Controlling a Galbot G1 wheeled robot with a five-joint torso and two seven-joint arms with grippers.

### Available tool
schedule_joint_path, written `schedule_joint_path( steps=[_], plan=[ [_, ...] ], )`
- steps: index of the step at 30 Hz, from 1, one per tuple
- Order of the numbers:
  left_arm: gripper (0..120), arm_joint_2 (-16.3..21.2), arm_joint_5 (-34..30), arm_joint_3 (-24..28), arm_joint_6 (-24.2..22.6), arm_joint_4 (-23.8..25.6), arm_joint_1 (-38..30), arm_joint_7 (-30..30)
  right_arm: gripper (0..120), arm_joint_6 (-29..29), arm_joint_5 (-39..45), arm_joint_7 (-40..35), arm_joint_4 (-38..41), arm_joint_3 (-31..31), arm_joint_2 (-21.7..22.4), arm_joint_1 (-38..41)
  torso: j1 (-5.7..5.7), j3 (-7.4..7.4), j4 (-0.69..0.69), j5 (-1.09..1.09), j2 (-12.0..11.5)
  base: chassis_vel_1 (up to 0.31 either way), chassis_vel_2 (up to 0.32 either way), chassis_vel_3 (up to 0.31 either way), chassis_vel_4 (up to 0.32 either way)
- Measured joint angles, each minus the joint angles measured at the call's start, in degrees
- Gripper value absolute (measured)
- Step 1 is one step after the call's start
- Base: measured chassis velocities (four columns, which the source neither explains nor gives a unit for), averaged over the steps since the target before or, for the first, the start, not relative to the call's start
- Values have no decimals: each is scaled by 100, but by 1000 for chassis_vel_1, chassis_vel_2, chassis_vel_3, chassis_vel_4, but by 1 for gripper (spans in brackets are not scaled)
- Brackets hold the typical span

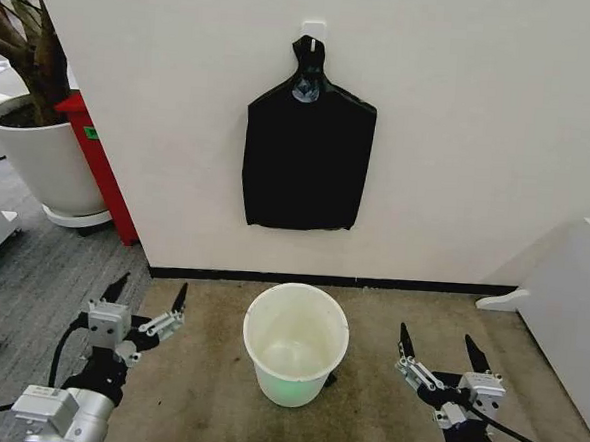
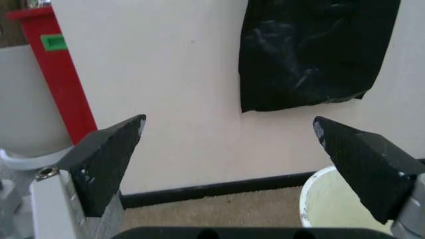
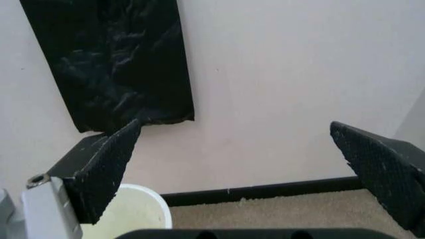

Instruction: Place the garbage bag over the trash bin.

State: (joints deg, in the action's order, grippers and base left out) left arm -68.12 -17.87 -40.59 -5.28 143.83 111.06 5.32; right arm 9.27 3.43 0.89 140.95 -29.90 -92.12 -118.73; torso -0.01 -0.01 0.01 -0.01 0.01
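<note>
Head view, trash bin [image 1: 295,343] between left gripper [image 1: 150,295], right gripper [image 1: 438,346]

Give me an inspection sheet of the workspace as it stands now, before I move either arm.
Surface: brown carpet floor, bare around the bin.
Job's things: trash bin upright on the floor near the wall, empty, no bag on it; black garbage bag hanging flat on a wall hook above the bin.
Clutter: nothing seen.
Grippers: left gripper open, raised, left of the bin; right gripper open, raised, right of the bin; both apart from the bin.
Cables: black cable along the right arm; another by the left arm.
Surroundings: white wall with black baseboard; large plant pot and red post at left; white panel at right.
</note>
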Motion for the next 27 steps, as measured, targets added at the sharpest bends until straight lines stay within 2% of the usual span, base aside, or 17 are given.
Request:
schedule_joint_path(
  steps=[4, 8, 10, 15, 20, 22, 26, 27],
  plan=[
    [100, 62, -34, -4, 1, -16, -9, 146, 100, -64, 52, 1, 22, -7, 5, 43, 0, 1, -2, -1, 0, 0, 0, 0, 0],
    [100, 173, -251, -141, -77, -32, -22, 142, 100, -880, 505, -76, -18, -162, 292, 800, 0, 1, 0, 2, -1, 0, 0, 0, 0],
    [100, 257, -359, -208, -94, -37, -56, 104, 100, -1094, 625, -99, -39, -197, 366, 1000, 0, 1, 2, 2, -1, 0, 0, 0, 0],
    [100, 441, -591, -242, -63, -43, -136, 269, 100, -1146, 652, -110, -52, -207, 384, 1050, 0, 1, -2, 0, -1, 0, 0, 0, 0],
    [100, 639, -909, -336, 270, -46, -66, 406, 100, -1169, 697, -118, -55, -207, 410, 1076, 0, 1, -1, 0, -2, 0, 0, 0, 0],
    [100, 743, -983, -400, 465, -48, 80, 407, 100, -1245, 910, -175, -69, -208, 545, 1194, 0, 1, -3, 0, -2, 0, 0, 0, 0],
    [100, 719, -893, -500, 537, -52, 394, 356, 100, -1481, 1623, -386, -169, -220, 1023, 1597, 0, 1, 0, 2, -2, 0, 0, 0, 0],
    [100, 719, -893, -500, 537, -52, 394, 356, 100, -1481, 1623, -386, -169, -220, 1023, 1597, 0, 1, 0, 2, -2, 0, 0, 0, 0]
  ],
)
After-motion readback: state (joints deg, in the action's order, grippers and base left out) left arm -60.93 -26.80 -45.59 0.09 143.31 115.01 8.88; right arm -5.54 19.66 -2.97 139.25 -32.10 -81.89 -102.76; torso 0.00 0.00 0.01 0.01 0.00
